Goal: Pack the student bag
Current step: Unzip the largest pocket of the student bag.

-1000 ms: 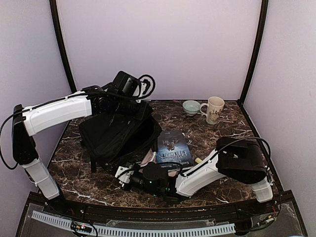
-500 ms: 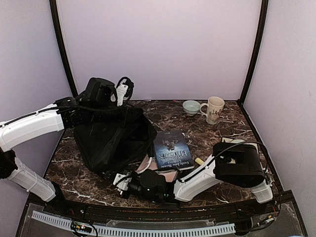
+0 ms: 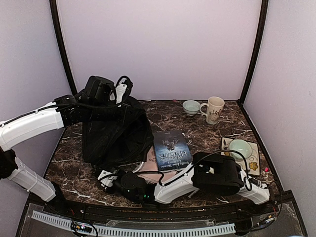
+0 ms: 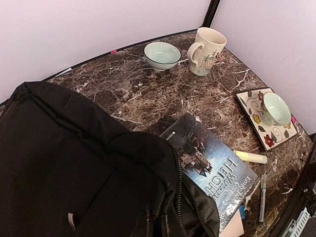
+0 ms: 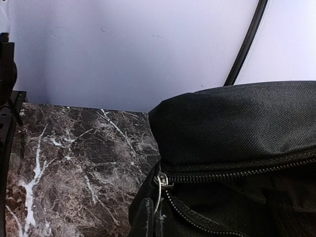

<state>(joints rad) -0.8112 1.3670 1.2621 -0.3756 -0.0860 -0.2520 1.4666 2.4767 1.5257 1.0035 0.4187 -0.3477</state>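
The student bag (image 3: 116,133) is a big black soft bag, held up on end at the table's left. My left gripper (image 3: 120,92) is shut on its top edge; its dark fingertips show at the bottom of the left wrist view, where the bag (image 4: 74,168) hangs below with an open zipper. My right gripper (image 3: 105,177) is at the bag's lower near corner. In the right wrist view its dark fingertips (image 5: 146,217) are closed around the silver zipper pull (image 5: 162,180) of the bag (image 5: 237,128).
A dark-covered book (image 3: 171,149) lies right of the bag, partly on a pink notebook (image 3: 147,167). A yellow highlighter (image 4: 250,157) and a pen (image 4: 261,197) lie beside it. A bowl (image 3: 191,106) and mug (image 3: 214,109) stand at the back. A patterned saucer with a cup (image 3: 241,149) sits at the right.
My left gripper has swung left and lifted the bag more upright. My right gripper has slid left along the bag's near edge, and the arm has uncovered the saucer.
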